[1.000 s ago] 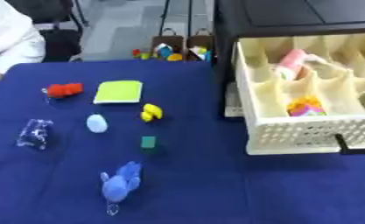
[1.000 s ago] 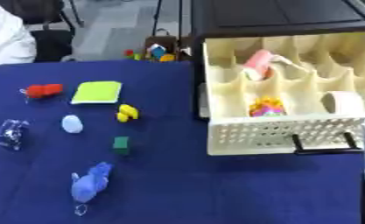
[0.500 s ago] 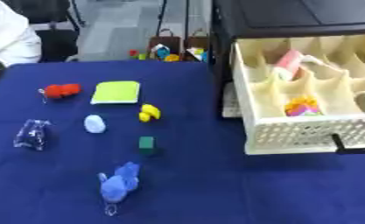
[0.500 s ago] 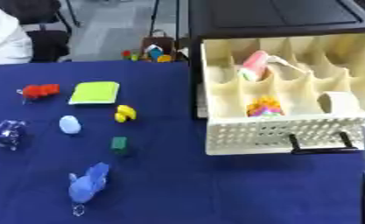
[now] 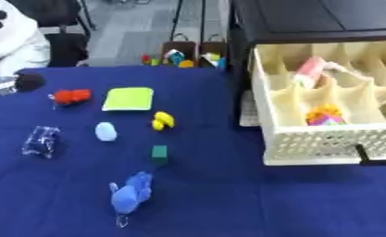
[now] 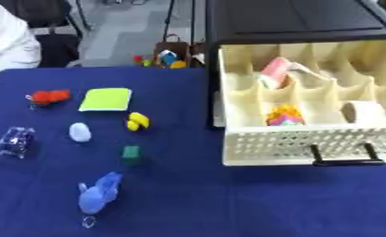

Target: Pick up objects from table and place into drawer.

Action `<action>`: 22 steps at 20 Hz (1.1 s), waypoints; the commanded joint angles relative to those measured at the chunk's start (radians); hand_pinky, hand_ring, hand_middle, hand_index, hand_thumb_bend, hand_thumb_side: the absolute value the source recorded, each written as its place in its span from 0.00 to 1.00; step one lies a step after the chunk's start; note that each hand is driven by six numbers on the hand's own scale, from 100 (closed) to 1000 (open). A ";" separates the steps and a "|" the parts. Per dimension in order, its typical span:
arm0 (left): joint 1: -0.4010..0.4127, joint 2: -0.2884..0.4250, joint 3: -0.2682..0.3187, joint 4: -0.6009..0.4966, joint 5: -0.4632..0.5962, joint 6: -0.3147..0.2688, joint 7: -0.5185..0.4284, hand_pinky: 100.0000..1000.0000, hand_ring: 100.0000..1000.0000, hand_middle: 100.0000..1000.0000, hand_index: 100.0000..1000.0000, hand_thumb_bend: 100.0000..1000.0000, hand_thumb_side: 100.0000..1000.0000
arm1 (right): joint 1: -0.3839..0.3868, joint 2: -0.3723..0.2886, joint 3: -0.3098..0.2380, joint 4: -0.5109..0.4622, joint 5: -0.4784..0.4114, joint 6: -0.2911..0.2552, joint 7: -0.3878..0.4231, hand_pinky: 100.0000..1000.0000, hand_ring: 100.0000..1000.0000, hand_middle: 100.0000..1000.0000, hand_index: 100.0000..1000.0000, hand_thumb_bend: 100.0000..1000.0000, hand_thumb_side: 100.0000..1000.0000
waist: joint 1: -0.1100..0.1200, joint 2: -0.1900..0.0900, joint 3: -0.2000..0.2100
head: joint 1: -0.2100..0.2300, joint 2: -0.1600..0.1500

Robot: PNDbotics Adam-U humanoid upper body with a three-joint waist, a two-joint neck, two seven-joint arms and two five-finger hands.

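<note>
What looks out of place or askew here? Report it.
Nothing is spilled or damaged. The pink tube lies tilted in a back compartment of the drawer. The toys on the table lie apart, none overturned that I can tell.

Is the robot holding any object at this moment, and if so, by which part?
Nothing is seen held: the left hand shows, empty, at the left edge of the left-eye view. The blue toy, green cube and yellow toy lie on the table.

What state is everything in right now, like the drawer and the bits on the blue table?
Drawer: pulled open.
Pink tube: lying tilted in a back compartment.
Colourful toy: inside a front compartment.
Yellow-green pad: flat on the table.
Yellow toy: on the table.
Blue plush: lying on the table.
Clear packet: lying flat.
</note>
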 commanded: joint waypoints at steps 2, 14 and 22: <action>-0.050 0.076 -0.029 0.074 -0.046 -0.029 -0.127 0.74 0.79 0.82 0.98 0.95 0.86 | -0.009 -0.023 0.005 -0.009 -0.015 -0.014 -0.002 0.55 0.62 0.61 0.73 0.00 1.00 | 0.004 -0.019 -0.004 | 0.013 -0.012; -0.100 0.098 -0.132 0.230 -0.110 -0.071 -0.349 0.77 0.80 0.81 0.98 0.66 0.63 | -0.009 -0.026 0.011 -0.009 -0.026 -0.019 0.005 0.55 0.62 0.61 0.73 0.00 1.00 | 0.014 -0.011 -0.019 | 0.031 -0.024; -0.111 0.096 -0.195 0.311 -0.142 -0.099 -0.384 0.74 0.78 0.80 0.96 0.50 0.60 | -0.014 -0.025 0.015 -0.009 -0.030 -0.023 0.009 0.55 0.62 0.61 0.73 0.00 1.00 | 0.015 -0.007 -0.031 | 0.045 -0.037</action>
